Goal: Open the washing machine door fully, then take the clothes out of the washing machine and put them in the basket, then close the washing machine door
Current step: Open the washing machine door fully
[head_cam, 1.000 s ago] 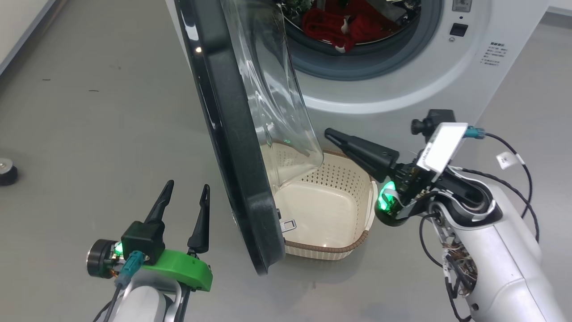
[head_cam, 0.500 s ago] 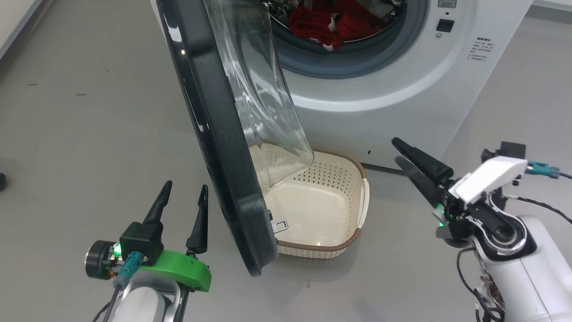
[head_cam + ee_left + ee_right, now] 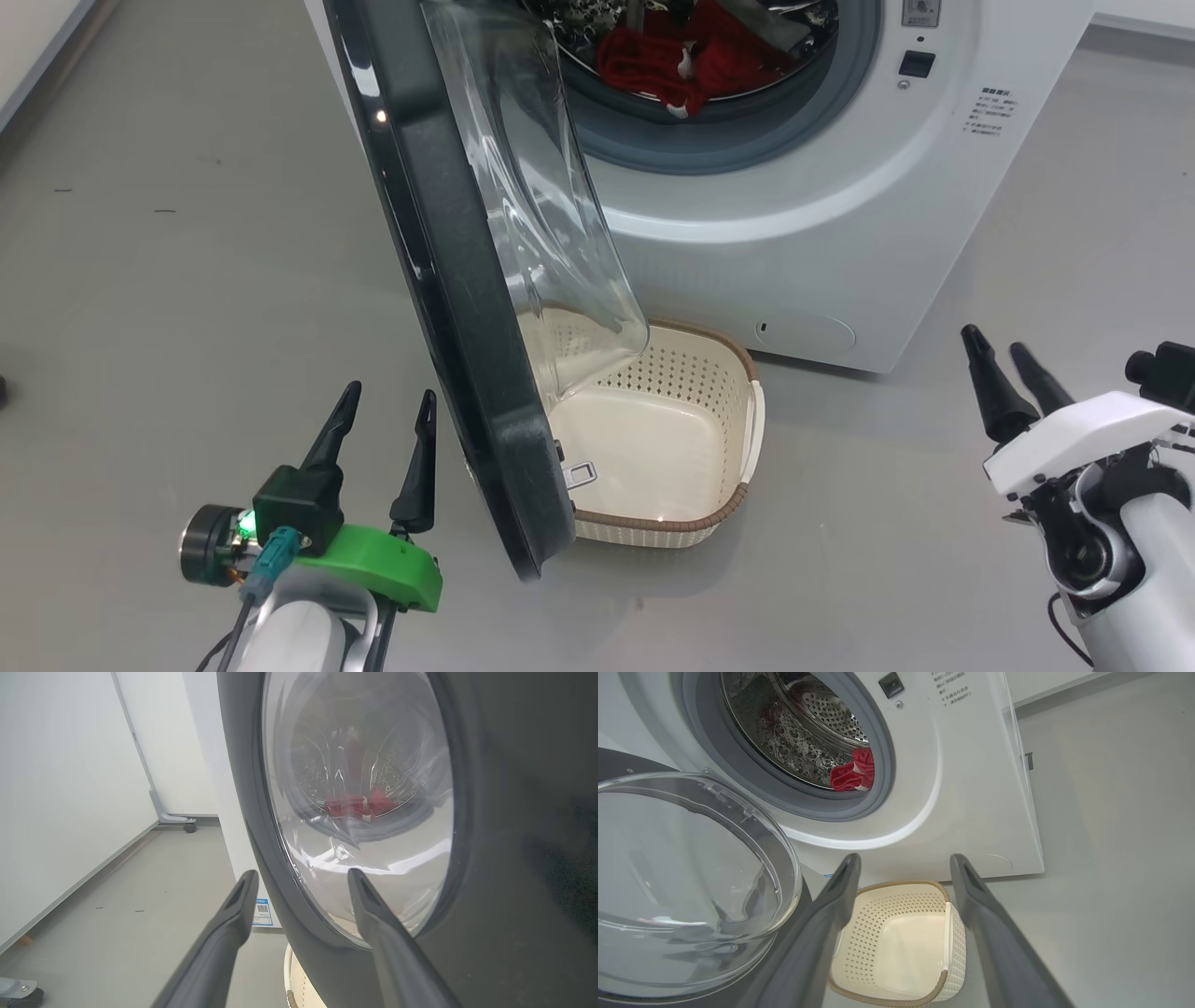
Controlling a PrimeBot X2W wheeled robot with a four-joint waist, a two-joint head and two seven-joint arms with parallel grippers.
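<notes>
We see a smooth grey floor [image 3: 168,280] with a few dark specks, and on the far left a white wall panel [image 3: 60,788] with a small caster [image 3: 189,827] at its foot.

I count one big white front-loading washing machine [image 3: 840,233], one large round glossy black-rimmed clear glass door [image 3: 443,280], one small cream perforated plastic basket [image 3: 672,534], and one bright red fabric garment [image 3: 644,65] on my feeds.

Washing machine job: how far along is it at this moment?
Done: the door is swung open, perhaps not fully. In hand: nothing; left hand and right hand are open and empty. Left: the clothes lie in the drum, the basket is empty, the door needs closing.
</notes>
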